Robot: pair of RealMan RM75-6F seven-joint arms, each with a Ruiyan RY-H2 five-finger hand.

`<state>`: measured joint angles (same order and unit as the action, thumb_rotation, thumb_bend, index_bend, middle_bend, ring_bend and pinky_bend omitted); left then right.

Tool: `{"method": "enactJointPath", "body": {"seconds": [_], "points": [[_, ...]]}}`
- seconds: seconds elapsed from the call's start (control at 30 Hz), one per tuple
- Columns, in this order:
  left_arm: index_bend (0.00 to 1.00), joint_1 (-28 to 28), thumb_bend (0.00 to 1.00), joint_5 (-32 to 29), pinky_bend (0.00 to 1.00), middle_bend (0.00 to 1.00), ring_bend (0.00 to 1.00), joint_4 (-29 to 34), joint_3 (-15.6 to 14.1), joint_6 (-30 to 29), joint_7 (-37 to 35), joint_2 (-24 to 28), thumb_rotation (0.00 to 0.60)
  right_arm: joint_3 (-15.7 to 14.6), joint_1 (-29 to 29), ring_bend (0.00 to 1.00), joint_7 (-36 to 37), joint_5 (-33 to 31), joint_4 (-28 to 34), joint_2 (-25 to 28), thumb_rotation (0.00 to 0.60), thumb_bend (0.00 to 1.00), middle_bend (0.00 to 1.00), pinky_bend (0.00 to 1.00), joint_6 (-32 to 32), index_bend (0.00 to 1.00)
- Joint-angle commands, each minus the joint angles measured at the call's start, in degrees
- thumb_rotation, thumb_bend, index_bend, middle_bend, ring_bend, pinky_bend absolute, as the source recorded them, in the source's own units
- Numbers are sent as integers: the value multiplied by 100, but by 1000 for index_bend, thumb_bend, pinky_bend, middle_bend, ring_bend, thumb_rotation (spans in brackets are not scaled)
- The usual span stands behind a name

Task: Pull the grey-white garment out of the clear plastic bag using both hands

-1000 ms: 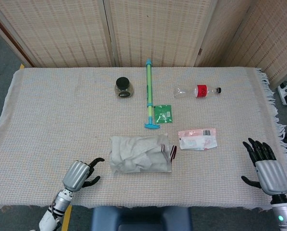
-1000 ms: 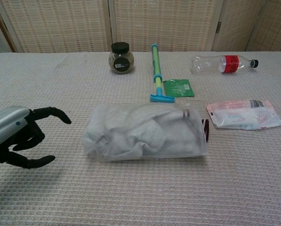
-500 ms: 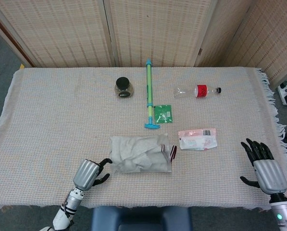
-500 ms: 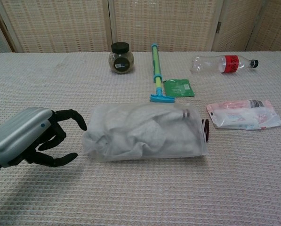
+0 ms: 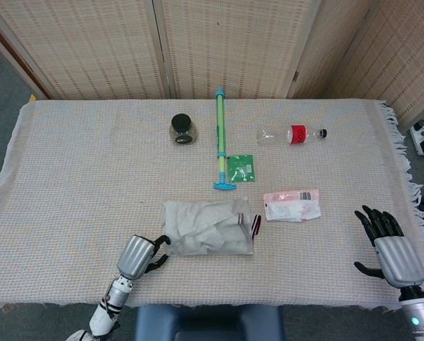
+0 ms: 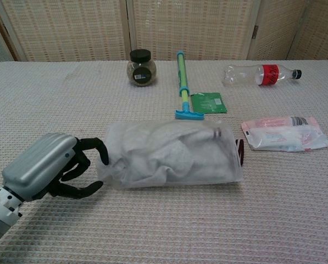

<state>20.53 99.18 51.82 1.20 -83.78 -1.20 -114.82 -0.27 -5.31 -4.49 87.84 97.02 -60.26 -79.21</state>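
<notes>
The clear plastic bag (image 5: 208, 227) (image 6: 169, 154) lies near the table's front edge with the crumpled grey-white garment (image 6: 158, 151) inside it. A dark striped edge (image 6: 239, 151) shows at its right end. My left hand (image 5: 142, 254) (image 6: 51, 169) is at the bag's left end, fingers curled apart and their tips touching the plastic; nothing is gripped. My right hand (image 5: 389, 247) hovers far to the right near the table's right edge, fingers spread, holding nothing. It is out of the chest view.
Behind the bag lie a green-and-blue pump (image 5: 219, 138), a green packet (image 5: 241, 168), a dark-lidded jar (image 5: 182, 128), a clear bottle with a red label (image 5: 291, 134) and a pink-white packet (image 5: 291, 204). Woven screens stand behind the table.
My left hand has moved right along the front edge until its fingertips reach the bag's left end. My right hand has drifted slightly toward the front edge. The bag has not moved.
</notes>
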Motion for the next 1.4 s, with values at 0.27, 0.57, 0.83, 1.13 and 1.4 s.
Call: {"method": "enactJointPath", "body": {"seconds": [0.27,0.57,0.83,1.13,1.4], "points": [[616,121,413,-43,1000,1000,1000,-723,-31,-191,-301,-396,600,-44,-37,0,88,43,16,54,600,20,0,0,84,0],[695,161,587,-19,1000,1000,1000,-918,-123,-377,-484,-543,600,-79,-289,0,48,32,-192,-175,600,54,0,0,561,0],[700,156,594,28,1000,1000,1000,-659,-235,-482,-368,-358,600,36,-745,0,478,560,-1010,-971,600,166,0,0,678,205],[705,170,594,-32,1000,1000,1000,-281,-234,-447,-218,-156,600,423,-1329,0,428,574,-1578,-1751,600,182,0,0,880,376],[708,168,593,-59,1000,1000,1000,-122,-233,-461,-155,-24,600,612,-1763,0,318,128,-1897,-2332,600,182,0,0,1454,403]]}}
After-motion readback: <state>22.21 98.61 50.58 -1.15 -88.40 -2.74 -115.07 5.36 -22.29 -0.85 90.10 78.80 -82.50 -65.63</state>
